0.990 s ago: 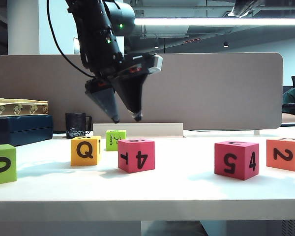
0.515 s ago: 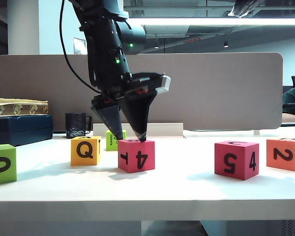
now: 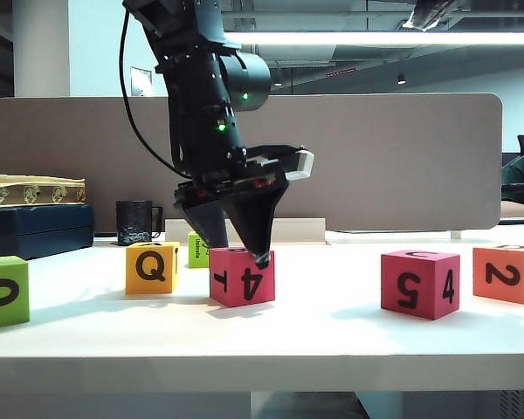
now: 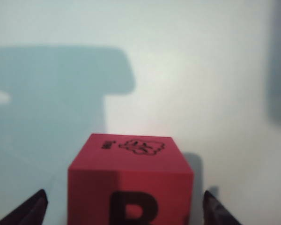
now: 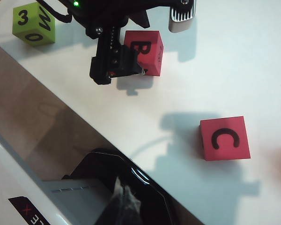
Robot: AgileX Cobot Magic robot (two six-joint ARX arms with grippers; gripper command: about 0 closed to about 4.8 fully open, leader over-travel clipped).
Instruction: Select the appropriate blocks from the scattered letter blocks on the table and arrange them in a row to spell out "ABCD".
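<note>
The magenta-red block (image 3: 242,278) shows T and 4 on its front in the exterior view. Its top face reads B (image 4: 131,187). My left gripper (image 3: 241,253) is open and straddles this block, its fingertips (image 4: 37,204) just past the top edges with a gap on each side. A yellow Q block (image 3: 152,267) stands left of it. Farther right are a magenta-red 5/4 block (image 3: 420,284), whose top reads C (image 5: 225,138), and an orange 2 block (image 3: 507,273). My right gripper (image 5: 123,197) is shut and empty, high above the table's front edge.
A lime-green 0 block (image 3: 4,291) sits at the far left, and a smaller lime-green cube (image 3: 195,249) stands behind the gripper. A black mug (image 3: 134,222) and a dark box (image 3: 35,227) stand at the back left. The grey-brown divider (image 3: 375,157) closes the white table (image 3: 332,332).
My left gripper has come down and to the right, from above the small green cube to around the top of the T/4 block. The blocks have not moved.
</note>
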